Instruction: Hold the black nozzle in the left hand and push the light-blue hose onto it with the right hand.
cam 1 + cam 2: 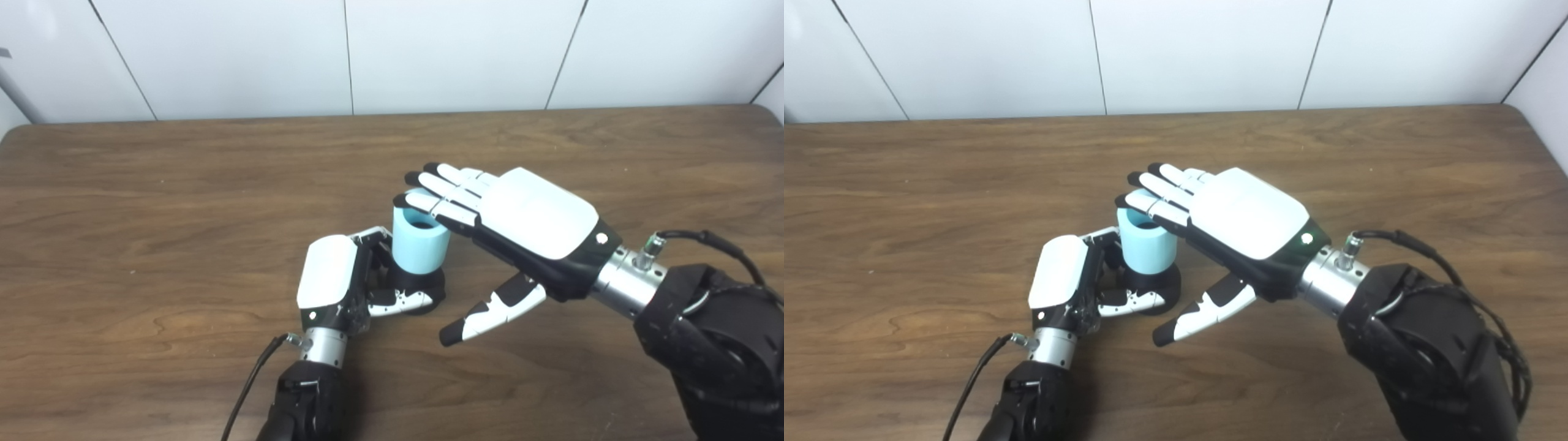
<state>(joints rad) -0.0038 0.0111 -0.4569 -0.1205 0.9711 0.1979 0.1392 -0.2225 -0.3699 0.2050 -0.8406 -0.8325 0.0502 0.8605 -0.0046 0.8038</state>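
Observation:
The black nozzle (422, 286) stands upright on the wooden table near the middle. The short light-blue hose (418, 242) sits upright on top of it, its open end up. My left hand (346, 278) is shut on the nozzle's black base, fingers behind it and thumb in front. My right hand (520, 220) is open, palm down, with its fingertips (416, 197) resting over the hose's top rim and its thumb hanging free below. The same scene shows in the right eye view, with the hose (1146, 245) under the right hand (1237, 223).
The brown wooden table (184, 202) spreads to all sides, with its far edge against a white panelled wall (343, 55). A black cable (245, 386) trails from my left wrist toward the front edge.

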